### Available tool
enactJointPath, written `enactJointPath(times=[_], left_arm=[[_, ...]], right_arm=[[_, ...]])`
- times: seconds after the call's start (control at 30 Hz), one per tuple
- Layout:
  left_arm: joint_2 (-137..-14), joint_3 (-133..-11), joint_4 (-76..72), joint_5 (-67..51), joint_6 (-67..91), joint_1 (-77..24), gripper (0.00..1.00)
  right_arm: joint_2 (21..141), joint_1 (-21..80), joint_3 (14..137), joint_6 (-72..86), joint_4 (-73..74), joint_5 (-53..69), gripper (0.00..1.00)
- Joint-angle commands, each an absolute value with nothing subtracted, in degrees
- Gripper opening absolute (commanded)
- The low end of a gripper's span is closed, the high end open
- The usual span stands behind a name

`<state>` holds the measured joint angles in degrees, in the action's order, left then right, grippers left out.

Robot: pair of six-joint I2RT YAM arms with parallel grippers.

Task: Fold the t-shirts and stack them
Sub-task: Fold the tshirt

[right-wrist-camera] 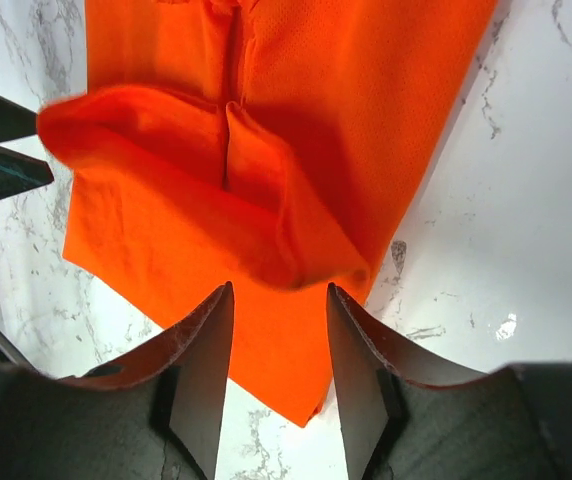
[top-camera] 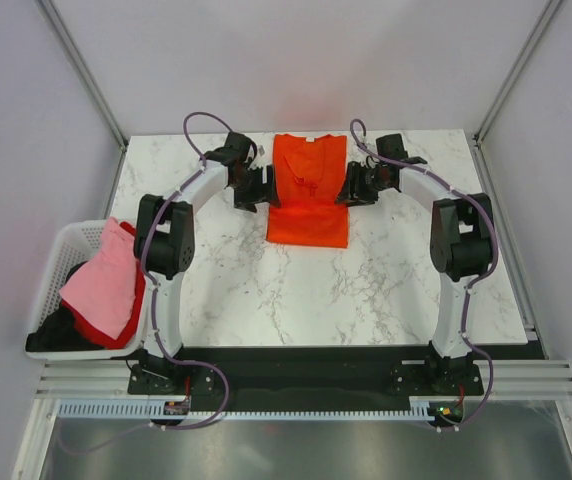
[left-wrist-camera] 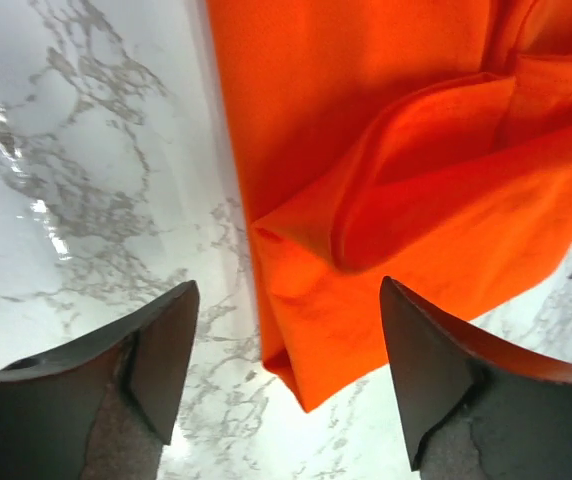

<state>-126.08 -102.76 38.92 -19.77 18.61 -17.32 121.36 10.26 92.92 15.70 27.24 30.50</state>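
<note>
Orange t-shirt point(top-camera: 308, 195) flat on the white, grey-veined marble table point(top-camera: 266, 290) — smooth fine-knit cloth folded to a narrow rectangle, with a soft puffed fold rolled across the middle. Just left of it, left gripper point(left-wrist-camera: 288, 283): dark wedge-shaped fingers spread wide, pinching nothing. Just right of it, right gripper point(right-wrist-camera: 279, 288): fingers parted more narrowly, tips at the fold's rounded edge, no cloth clamped. Well to the shirt's left — white plastic lattice basket point(top-camera: 66, 250), heaped with crumpled pink t-shirt point(top-camera: 101, 285), red t-shirt point(top-camera: 96, 328) and black t-shirt point(top-camera: 51, 335).
</note>
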Motion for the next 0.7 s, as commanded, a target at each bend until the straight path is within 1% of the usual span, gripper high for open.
enactJointPath(times=[0.0, 0.1, 0.13, 0.17, 0.3, 0.37, 0.5, 0.67], left_arm=[[-121.74, -105.47, 40.24, -13.01, 13.9, -16.88, 0.84], [-117.88, -102.58, 41.92, -12.91, 11.87, -16.61, 0.86], [-116.9, -99.44, 42.27, -14.05, 12.39, -16.44, 0.86], [-115.85, -97.66, 42.36, -18.41, 12.91, -15.83, 0.86], [-113.82, -88.79, 41.05, -28.29, 17.65, -14.85, 0.79], [-114.17, -87.11, 39.64, -32.75, 18.89, -14.5, 0.75], [-115.84, -85.52, 37.44, -37.7, 21.18, -14.15, 0.73], [-118.21, -85.61, 36.21, -40.43, 22.41, -14.06, 0.72]], right_arm=[[114.89, 9.58, 91.34, 14.33, 26.63, 29.62, 0.52], [109.96, 8.27, 85.72, 14.68, 27.68, 30.67, 0.53], [109.08, 7.65, 84.21, 15.29, 27.95, 31.28, 0.54], [107.77, 7.56, 82.63, 15.73, 28.38, 32.59, 0.54], [106.44, 7.12, 73.94, 17.84, 27.69, 35.41, 0.56], [107.05, 6.68, 71.55, 20.38, 25.77, 38.04, 0.56], [108.28, 6.15, 68.12, 23.99, 22.59, 41.12, 0.56], [110.3, 6.15, 68.03, 24.96, 21.45, 41.75, 0.56]])
